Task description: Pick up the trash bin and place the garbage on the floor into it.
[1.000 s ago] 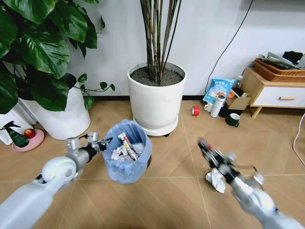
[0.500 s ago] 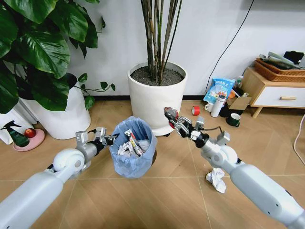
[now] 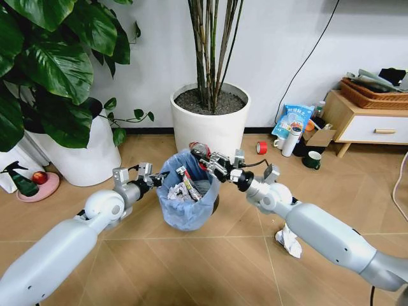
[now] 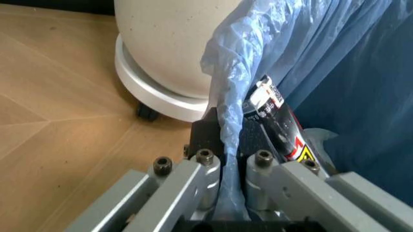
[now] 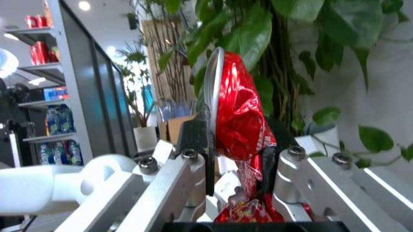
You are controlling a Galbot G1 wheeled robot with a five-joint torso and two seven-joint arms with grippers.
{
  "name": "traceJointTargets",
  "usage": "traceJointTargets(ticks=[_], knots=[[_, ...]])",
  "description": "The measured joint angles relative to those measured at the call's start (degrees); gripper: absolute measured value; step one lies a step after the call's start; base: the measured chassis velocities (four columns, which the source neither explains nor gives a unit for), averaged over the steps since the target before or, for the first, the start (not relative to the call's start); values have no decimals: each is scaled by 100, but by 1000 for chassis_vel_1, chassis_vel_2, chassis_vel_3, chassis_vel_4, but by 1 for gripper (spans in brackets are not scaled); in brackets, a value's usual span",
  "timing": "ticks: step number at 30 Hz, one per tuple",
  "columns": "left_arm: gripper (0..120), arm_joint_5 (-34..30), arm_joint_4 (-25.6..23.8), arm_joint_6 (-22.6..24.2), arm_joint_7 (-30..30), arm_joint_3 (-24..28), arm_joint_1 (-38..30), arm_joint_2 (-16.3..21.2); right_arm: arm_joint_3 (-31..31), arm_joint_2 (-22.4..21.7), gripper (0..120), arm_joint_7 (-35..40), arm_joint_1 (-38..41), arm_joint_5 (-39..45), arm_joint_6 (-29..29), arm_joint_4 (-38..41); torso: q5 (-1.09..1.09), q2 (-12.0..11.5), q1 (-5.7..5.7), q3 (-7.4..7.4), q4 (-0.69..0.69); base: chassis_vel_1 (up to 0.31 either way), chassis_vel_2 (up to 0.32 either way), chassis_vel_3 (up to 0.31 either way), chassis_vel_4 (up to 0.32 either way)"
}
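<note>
We see the trash bin (image 3: 188,197) held off the floor (image 3: 191,268) near the centre of the head view, its light blue bag crinkled around the rim. Our left gripper (image 3: 155,179) sits at the bin's 9 o'clock edge, its fingers pressed together on the bag and rim; in the left wrist view the blue plastic (image 4: 226,125) runs straight up between the two closed pads, with a printed wrapper just inside the bin beside them. Inside the bin lie crumpled white paper wads (image 3: 178,193) and a tube-like wrapper (image 3: 189,185) leaning upright.

Our right gripper (image 3: 203,155) reaches in from 3 o'clock and hangs over the bin's far rim, at about 12 o'clock of the opening. It is clamped on a small red wrapper (image 5: 240,125), which the right wrist view shows as crumpled shiny red foil pinched between the fingers.

On the floor at 5 o'clock from the bin, under our right forearm, lies another crumpled white paper wad (image 3: 289,241), well apart from the bin. Behind the bin at 12 o'clock stands a large white plant pot (image 3: 210,131) on a wheeled base. Farther off at 2 o'clock we see a red tape roll (image 3: 261,148), a dark mug (image 3: 312,160) and a blue-white packet (image 3: 293,118) beside a low wooden cabinet (image 3: 363,124).
</note>
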Motion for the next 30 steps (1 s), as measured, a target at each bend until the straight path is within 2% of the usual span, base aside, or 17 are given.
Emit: traceJointTargets(ticks=[2,5,6,10,11,14,15,17,19,20,22,24,25,27,28,30], knots=[[0,-14,-14,11,-12,8,-10,3,-41,-14,17,69,17,-96,-28,-15,0,0,0,0,0,0,0,0,0],[0,-60,-74,44,-50,14,-25,37,-117,-139,30,190,51,-377,-246,-66,0,0,0,0,0,0,0,0,0],[0,-60,-74,44,-50,14,-25,37,-117,-139,30,190,51,-377,-246,-66,0,0,0,0,0,0,0,0,0],[0,-110,-148,87,-101,15,-26,73,-134,-284,50,327,62,-515,-415,-76,0,0,-1,-1,-1,0,0,0,0],[0,-110,-148,87,-101,15,-26,73,-134,-284,50,327,62,-515,-415,-76,0,0,-1,-1,-1,0,0,0,0],[0,-119,-166,102,-132,16,-24,64,-124,-294,65,379,73,-520,-433,-73,0,0,-1,-1,0,0,0,0,0],[0,-119,-166,102,-132,16,-24,64,-124,-294,65,379,73,-520,-433,-73,0,0,-1,-1,0,0,0,0,0],[0,-126,-182,110,-165,15,-14,59,-59,-288,73,564,57,-530,-433,-63,0,0,-1,-1,0,0,0,0,0],[0,-136,-222,126,-199,-26,37,77,122,-286,83,1477,-93,-636,-438,-26,-2,0,-1,-1,1,0,0,0,0],[0,-136,-222,126,-199,-26,37,77,122,-286,83,1477,-93,-636,-438,-26,-2,0,-1,-1,1,0,0,0,0],[0,-137,-283,132,-229,-143,145,140,441,-351,93,2753,-421,-931,-518,-33,2,0,-1,-1,2,0,0,0,0],[0,-137,-355,134,-246,-276,286,190,747,-466,98,3539,-814,-1294,-665,-100,-2,1,-1,-1,1,0,0,0,0],[0,-137,-355,134,-246,-276,286,190,747,-466,98,3539,-814,-1294,-665,-100,-2,1,-1,-1,1,0,0,0,0],[0,-136,-427,134,-265,-371,411,241,1016,-556,100,4190,-1263,-1590,-819,-160,1,0,-1,-1,0,0,0,0,0],[0,-136,-427,134,-265,-371,411,241,1016,-556,100,4190,-1263,-1590,-819,-160,1,0,-1,-1,0,0,0,0,0],[0,-133,-506,135,-270,-509,562,317,1379,-584,100,4962,-1899,-1803,-1083,-193,0,0,-1,-1,-2,0,0,0,0]])
